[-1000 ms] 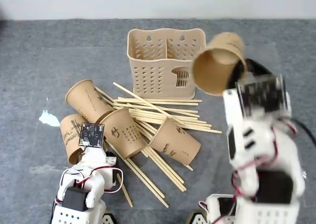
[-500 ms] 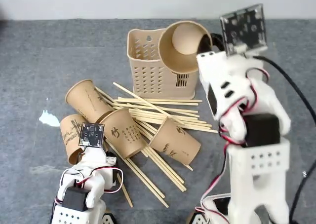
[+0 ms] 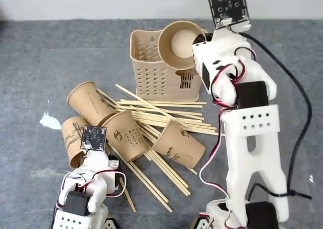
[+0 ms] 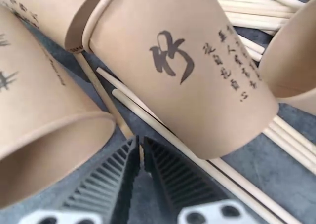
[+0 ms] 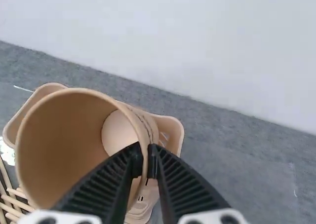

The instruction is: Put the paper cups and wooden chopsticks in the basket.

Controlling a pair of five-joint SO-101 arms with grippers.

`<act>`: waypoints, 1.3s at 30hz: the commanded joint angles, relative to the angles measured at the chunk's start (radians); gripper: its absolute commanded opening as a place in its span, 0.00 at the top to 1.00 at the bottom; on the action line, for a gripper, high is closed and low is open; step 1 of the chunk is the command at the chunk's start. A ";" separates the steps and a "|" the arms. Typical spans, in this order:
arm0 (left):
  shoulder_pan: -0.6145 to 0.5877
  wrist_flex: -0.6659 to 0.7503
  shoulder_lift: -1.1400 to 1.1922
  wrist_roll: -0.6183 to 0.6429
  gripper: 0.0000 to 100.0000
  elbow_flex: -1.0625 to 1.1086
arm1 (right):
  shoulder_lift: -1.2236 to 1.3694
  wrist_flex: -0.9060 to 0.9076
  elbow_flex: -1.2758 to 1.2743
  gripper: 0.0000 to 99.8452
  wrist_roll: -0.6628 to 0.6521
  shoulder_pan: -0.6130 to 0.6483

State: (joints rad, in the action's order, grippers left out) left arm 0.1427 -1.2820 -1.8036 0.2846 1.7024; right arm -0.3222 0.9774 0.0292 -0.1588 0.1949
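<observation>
Right wrist view: right end effector [image 5: 144, 156] pinches paper cup [image 5: 64, 145] over basket [image 5: 173, 129] (left end effector [image 4: 142, 145] closed, empty).

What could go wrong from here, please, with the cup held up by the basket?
1. The right gripper pinches the held cup by its rim alone, and the cup is tipped on its side. If released like this, it might catch on the wall of the basket or tumble outside.
2. The chopsticks lie crossed under and between the lying cups, so lifting one cup could scatter or roll them.
</observation>
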 commanded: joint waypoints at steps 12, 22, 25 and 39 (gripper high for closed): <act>-0.005 0.021 -0.017 0.000 0.99 -0.019 | 0.042 0.039 0.103 0.77 0.120 0.002; -0.005 0.021 -0.017 0.000 0.99 -0.019 | 0.061 0.042 0.137 0.80 0.115 0.007; -0.005 0.021 -0.017 0.000 0.99 -0.019 | 0.099 0.039 0.138 0.85 0.114 0.007; -0.005 0.021 -0.017 0.000 0.99 -0.019 | 0.255 0.208 0.411 0.99 0.072 0.004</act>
State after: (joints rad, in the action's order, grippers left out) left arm 0.1427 -1.2820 -1.8036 0.2846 1.7024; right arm -0.0644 1.1308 0.3191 -0.0729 0.1964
